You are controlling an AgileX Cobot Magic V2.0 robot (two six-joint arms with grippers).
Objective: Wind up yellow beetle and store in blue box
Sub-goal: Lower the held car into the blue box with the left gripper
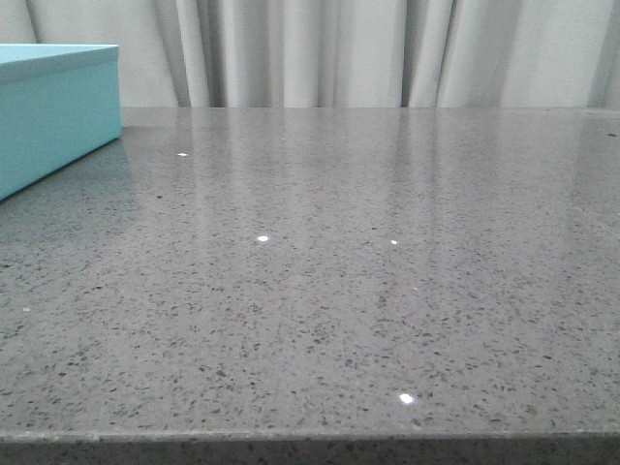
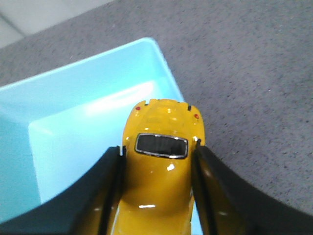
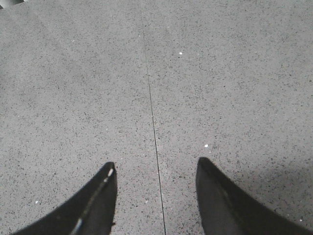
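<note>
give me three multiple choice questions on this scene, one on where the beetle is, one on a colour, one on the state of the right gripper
1. Where is the yellow beetle?
A. held over the blue box
B. lying on the grey table
C. between the right gripper's fingers

2. What colour is the table?
A. white
B. speckled grey
C. brown wood

3. What state is the right gripper in?
A. shut on the car
B. open and holding nothing
C. shut on the box rim

Answers:
1 A: the left gripper clamps the car, with the box's open inside below it.
2 B: grey flecked stone shows in every view.
3 B: only bare table shows between its spread fingers.
</note>
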